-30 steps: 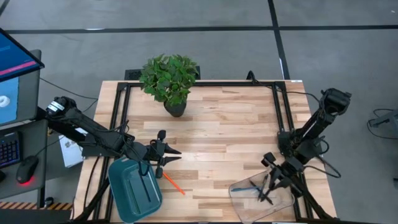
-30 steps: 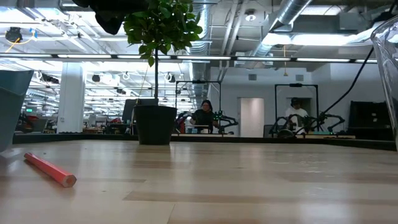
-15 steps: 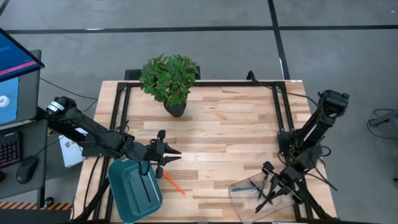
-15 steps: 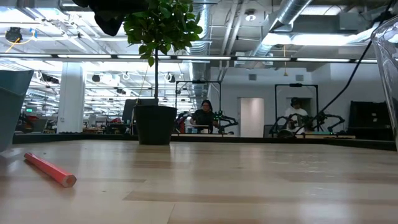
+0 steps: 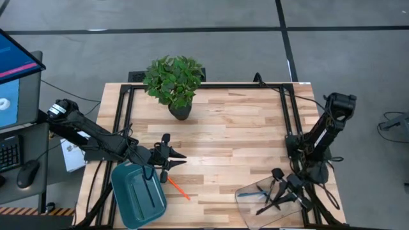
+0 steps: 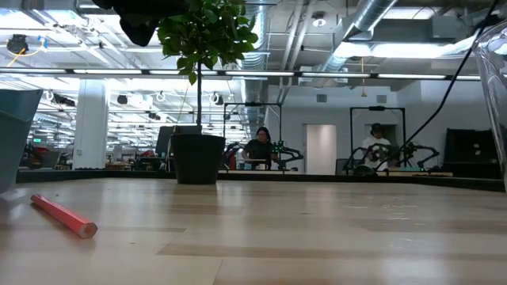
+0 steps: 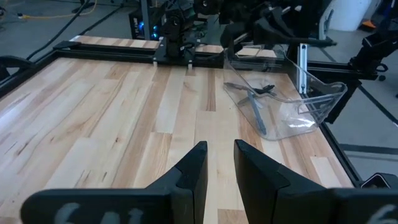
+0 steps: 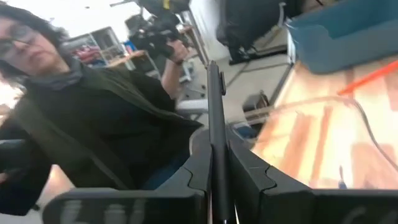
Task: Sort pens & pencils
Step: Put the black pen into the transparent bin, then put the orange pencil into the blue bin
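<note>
Right gripper (image 5: pixel 268 204) angled low over the clear tray (image 5: pixel 246 195) at the table's near right corner, fingers pinched on a dark pen (image 8: pixel 214 118). A blue pen (image 5: pixel 255 193) lies in that tray. Left gripper (image 5: pixel 180 159) held level beside the teal tray (image 5: pixel 131 191), fingers slightly apart, empty. Orange pencil (image 5: pixel 179 189) lies on the table just beside the teal tray.

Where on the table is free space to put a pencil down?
The wood between the plant and the clear tray is bare. It is crowded at the teal tray, with the left gripper and the orange pencil beside it.
</note>
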